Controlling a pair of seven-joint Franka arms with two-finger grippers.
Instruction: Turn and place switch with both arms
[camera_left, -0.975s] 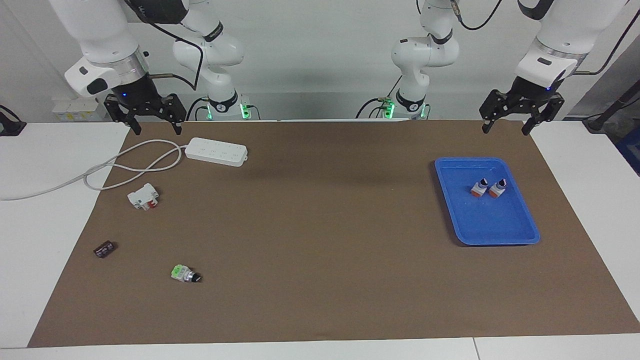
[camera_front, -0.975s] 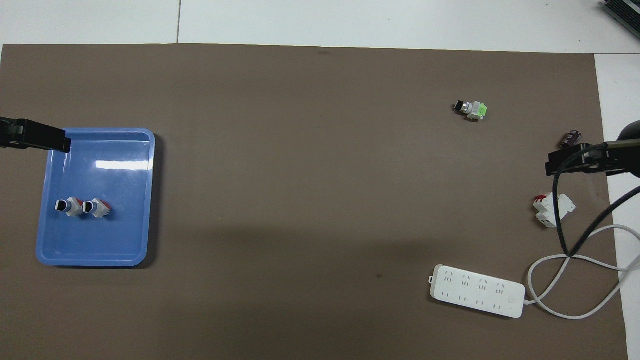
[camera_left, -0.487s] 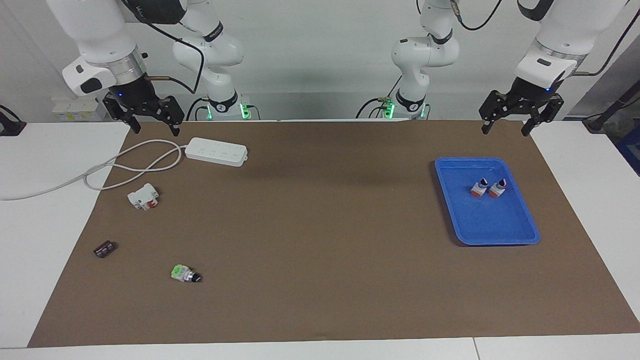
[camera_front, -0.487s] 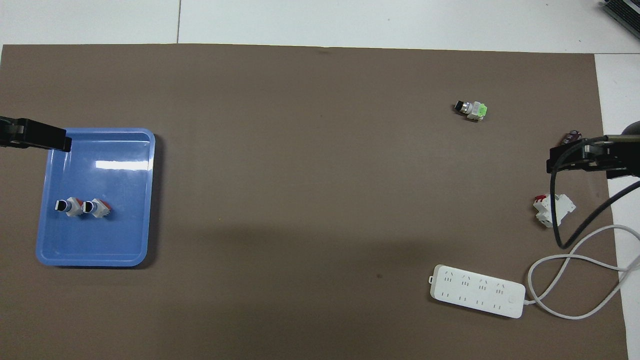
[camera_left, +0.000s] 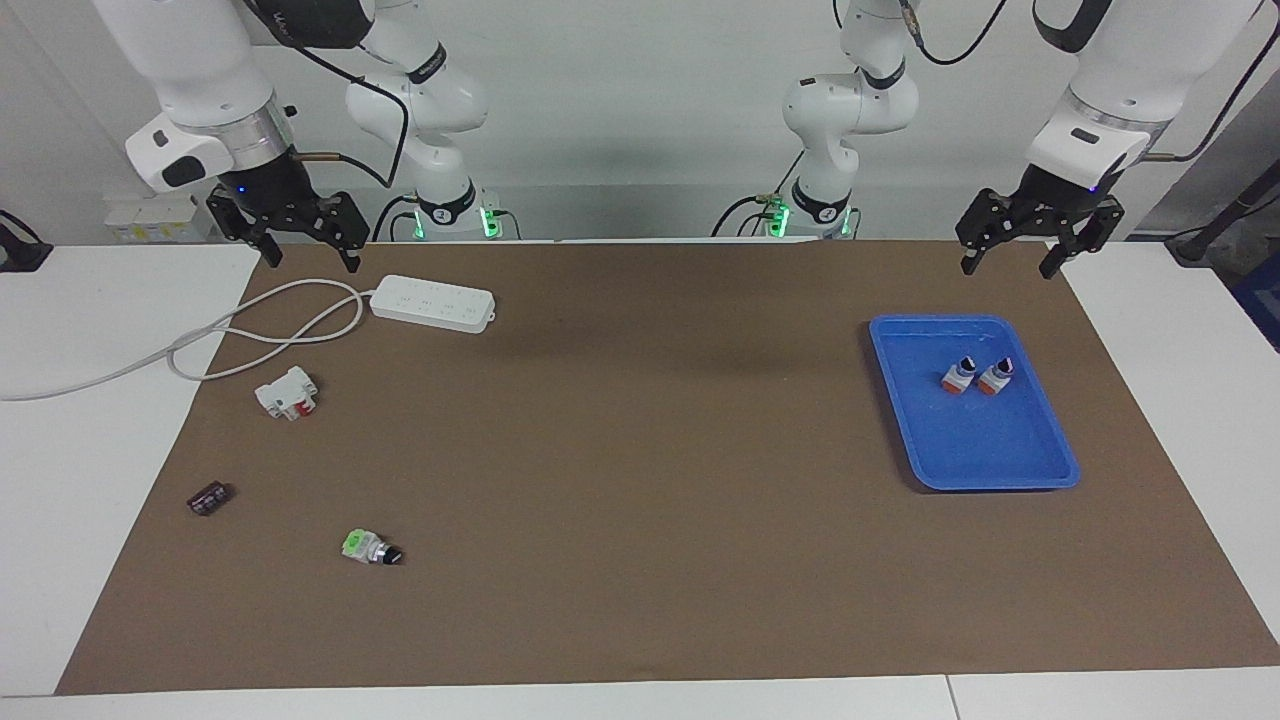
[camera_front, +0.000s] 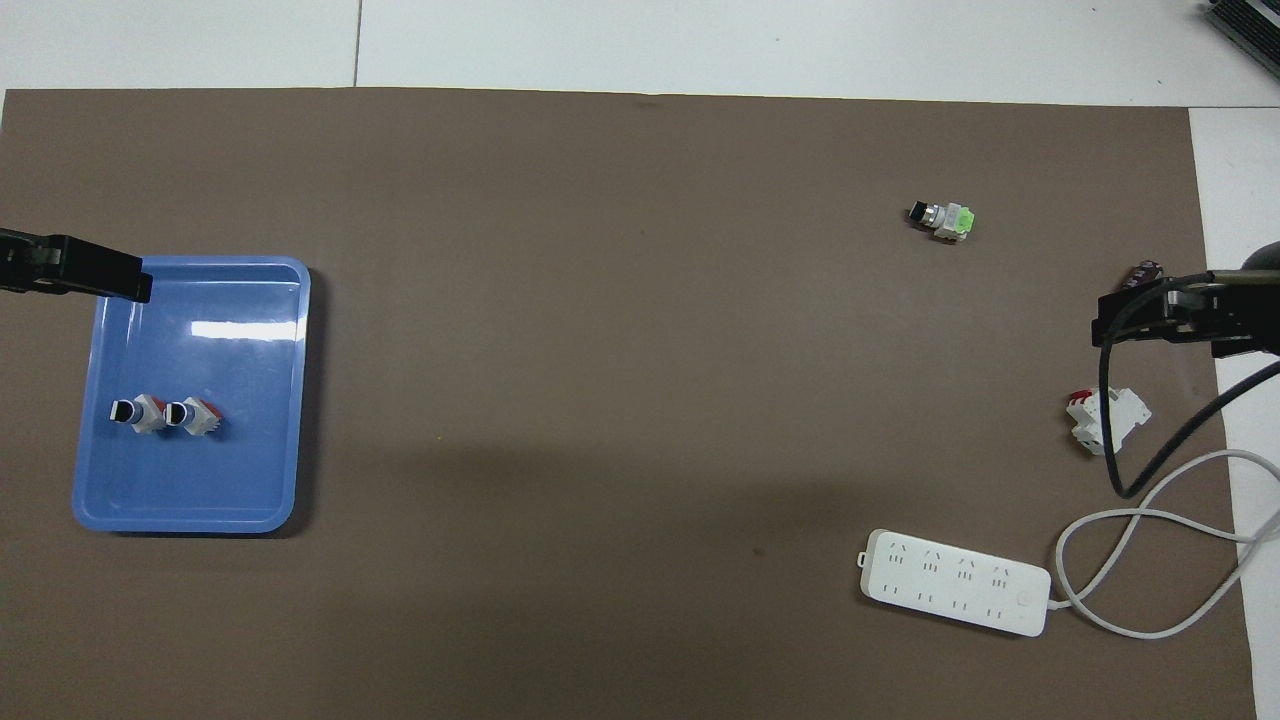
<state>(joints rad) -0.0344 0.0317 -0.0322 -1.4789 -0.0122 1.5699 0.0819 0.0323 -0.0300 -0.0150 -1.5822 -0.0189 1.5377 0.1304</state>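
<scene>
Since a second ago my grippers have barely moved; nothing on the table has shifted. Both sets of fingers are spread wide with nothing between them, both up in the air over the left and right ends of the brown mat (camera_left: 640, 450).

The two switches (camera_left: 959, 375) (camera_left: 997, 376) sit side by side in the blue tray (camera_left: 1000, 470) at the right of the facing view: orange square end, silvery-white middle, black knob tip. They lie almost touching, in the half of the tray nearer to me.

Over on my right arm's end: a white power strip (camera_left: 433, 302) with its looping cord (camera_left: 250, 340), a white-and-red breaker block (camera_left: 288, 393), a small dark part (camera_left: 208, 497), and a green-ended switch (camera_left: 370, 547) lower down in the frame. The middle of the mat is bare between tray and clutter.
</scene>
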